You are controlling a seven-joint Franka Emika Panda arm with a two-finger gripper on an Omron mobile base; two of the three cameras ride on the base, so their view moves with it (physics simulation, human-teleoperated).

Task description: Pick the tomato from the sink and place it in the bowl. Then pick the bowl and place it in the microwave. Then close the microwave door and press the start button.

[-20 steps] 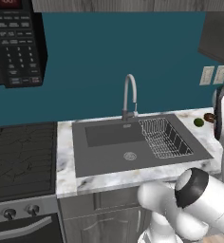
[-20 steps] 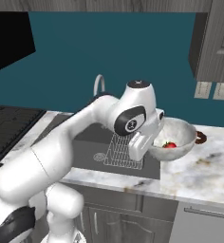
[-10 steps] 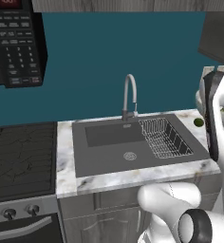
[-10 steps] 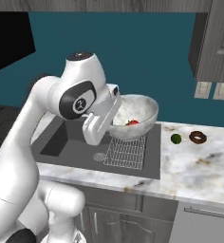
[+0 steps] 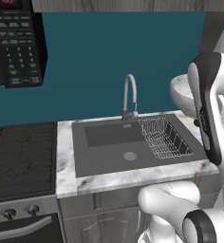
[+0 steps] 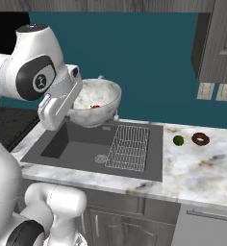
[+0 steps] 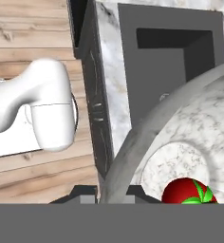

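Marbled white-grey bowl aloft over sink, red tomato inside, hand gripping its rim.

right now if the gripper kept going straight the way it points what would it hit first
Probably the bowl it carries: the bowl's rim sits at the jaws, with the tomato inside. Beyond it lies the sink, though depth is unclear.
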